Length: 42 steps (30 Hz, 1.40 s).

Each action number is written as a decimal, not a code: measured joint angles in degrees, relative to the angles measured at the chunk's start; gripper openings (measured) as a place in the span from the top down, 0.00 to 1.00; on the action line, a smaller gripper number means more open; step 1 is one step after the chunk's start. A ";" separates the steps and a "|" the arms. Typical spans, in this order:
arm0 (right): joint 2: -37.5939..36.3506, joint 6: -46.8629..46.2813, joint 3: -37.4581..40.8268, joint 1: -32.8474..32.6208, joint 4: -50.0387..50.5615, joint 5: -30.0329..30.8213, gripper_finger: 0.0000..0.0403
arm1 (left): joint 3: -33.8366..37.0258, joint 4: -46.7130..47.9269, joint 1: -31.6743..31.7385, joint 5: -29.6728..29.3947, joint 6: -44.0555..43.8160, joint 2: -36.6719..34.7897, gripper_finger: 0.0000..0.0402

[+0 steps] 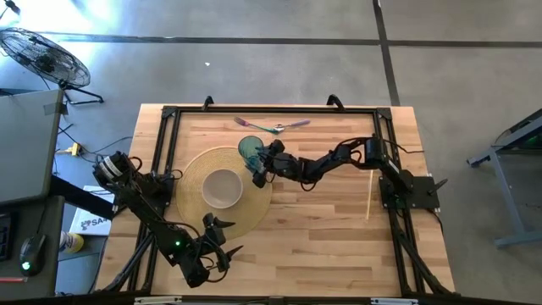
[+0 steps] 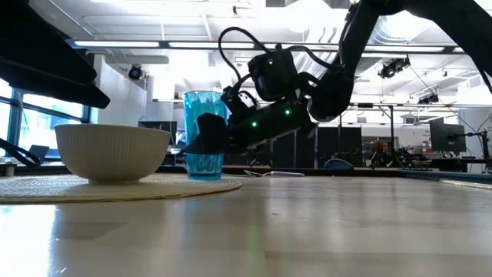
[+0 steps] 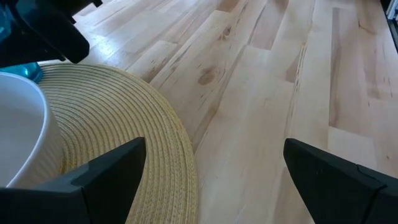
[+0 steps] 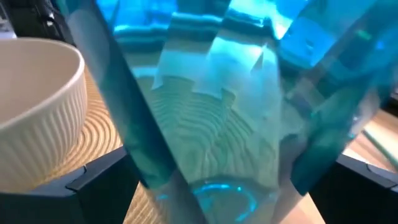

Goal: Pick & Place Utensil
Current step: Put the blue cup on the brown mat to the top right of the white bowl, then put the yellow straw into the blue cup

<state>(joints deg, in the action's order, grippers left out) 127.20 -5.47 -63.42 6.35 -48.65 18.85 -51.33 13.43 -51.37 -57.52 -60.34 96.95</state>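
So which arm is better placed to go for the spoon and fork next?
The right. Its gripper is at the blue cup on the mat's far edge, close to the spoon and fork by the table's far rim. The left gripper waits open at the near edge, with mat and bowl between.

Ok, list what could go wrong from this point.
The right gripper has its jaws around the blue cup, which stands at the woven mat's edge; a sideways pull might tip it. The white bowl sits close beside, so it could get knocked. The utensils lie untouched beyond the cup.
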 joint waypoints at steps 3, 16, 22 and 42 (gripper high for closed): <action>-0.67 -1.38 0.00 -0.02 2.73 -0.20 0.01 | 0.00 0.00 0.00 0.03 -0.25 0.00 0.07; -1.75 -8.64 0.04 -0.11 8.18 -3.13 0.01 | 0.00 0.04 0.00 -0.04 -1.49 0.00 0.07; -3.17 -9.11 0.24 -0.13 14.37 -1.25 0.01 | 0.00 0.02 0.00 -0.04 -1.69 0.00 0.07; -24.65 -26.37 0.22 -9.18 74.38 3.80 0.02 | 0.00 -0.01 0.00 2.96 -1.58 0.00 0.07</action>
<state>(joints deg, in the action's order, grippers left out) 102.55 -31.84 -63.20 -2.83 25.73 22.65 -51.33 13.42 -51.37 -54.56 -61.92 96.95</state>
